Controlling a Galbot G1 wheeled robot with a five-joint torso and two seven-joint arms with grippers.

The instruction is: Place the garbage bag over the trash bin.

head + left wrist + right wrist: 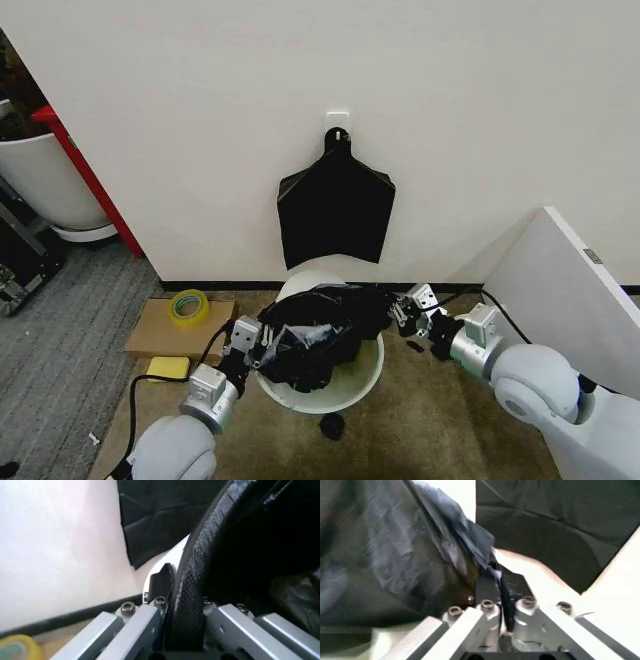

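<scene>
The trash bin [362,388] is a cream-white bucket on the brown carpet by the wall. The crinkled black garbage bag [312,338] is bunched over its opening and drapes into it, with much of the near rim bare. My left gripper [258,338] is shut on the bag's left edge beside the rim. My right gripper [405,310] is shut on the bag's right edge. In the left wrist view the bag [260,540] runs down between the shut left gripper [175,588], next to the bin's white wall [167,560]. In the right wrist view the right gripper [492,579] pinches a fold of the bag [395,555].
A flat black fan-shaped bundle [336,210] hangs on the wall just behind the bin. A yellow tape roll [187,306] lies on cardboard [155,335] at left, with a yellow sponge [168,367] nearby. A small black scrap [332,425] lies in front. A white panel [570,290] stands right, a large planter [45,180] far left.
</scene>
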